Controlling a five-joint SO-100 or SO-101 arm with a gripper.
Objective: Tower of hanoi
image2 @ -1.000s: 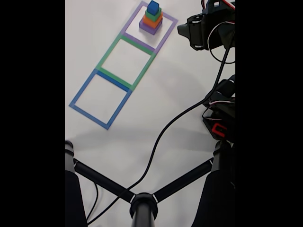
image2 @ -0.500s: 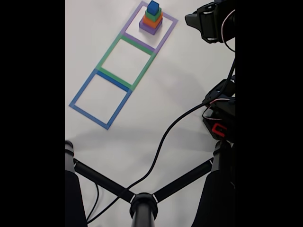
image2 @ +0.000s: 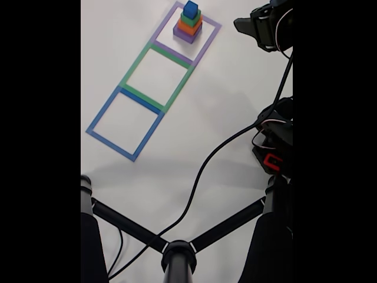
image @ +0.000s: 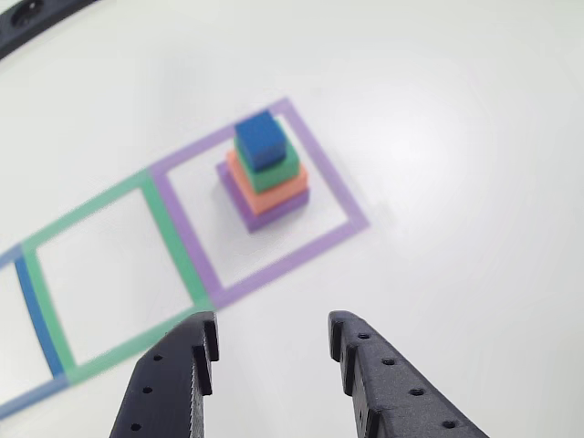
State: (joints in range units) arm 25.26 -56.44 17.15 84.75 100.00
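Inside the purple tape square (image: 274, 265), the four-block tower (image: 264, 173) is stacked, while the gripper (image: 271, 342) is held wide open and empty nearby.

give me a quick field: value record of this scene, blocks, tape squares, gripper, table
stack: four foam blocks in one tower, all inside the purple tape square
order, bottom to top: purple block, orange block, green block, blue cube
tape squares: purple, green tape square, blue tape square in one row, neighbours sharing edges; green and blue hold nothing
gripper: gripper open, holding nothing, short of the stack, touching no block
table: white table, a black cable lying across it
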